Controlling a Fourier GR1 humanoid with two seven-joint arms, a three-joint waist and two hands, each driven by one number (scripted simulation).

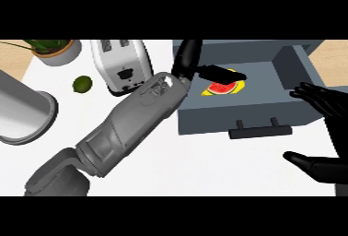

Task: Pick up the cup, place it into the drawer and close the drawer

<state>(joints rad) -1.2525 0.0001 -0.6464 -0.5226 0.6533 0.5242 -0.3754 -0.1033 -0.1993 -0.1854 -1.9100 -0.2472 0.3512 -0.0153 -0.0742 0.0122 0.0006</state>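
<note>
The cup (pixel 222 88), yellow with a red watermelon print, lies inside the open grey drawer (pixel 231 117), near its middle. My left forearm crosses the counter from the lower left, and my left hand (pixel 192 59) hangs over the drawer's back left. Its fingers (pixel 219 72) stretch straight across the cup's upper edge, and none of them curls round the cup. The hand hides part of the cup. My right hand (pixel 327 107) rests open at the right edge, beside the drawer's right wall, fingers pointing left.
The drawer's black handle (pixel 261 131) juts toward me. A white toaster (pixel 122 63) stands left of the drawer, a green lime (pixel 82 84) beside it. A potted plant (pixel 54 50) sits at the back left, and a large metal canister (pixel 24 113) at the left edge.
</note>
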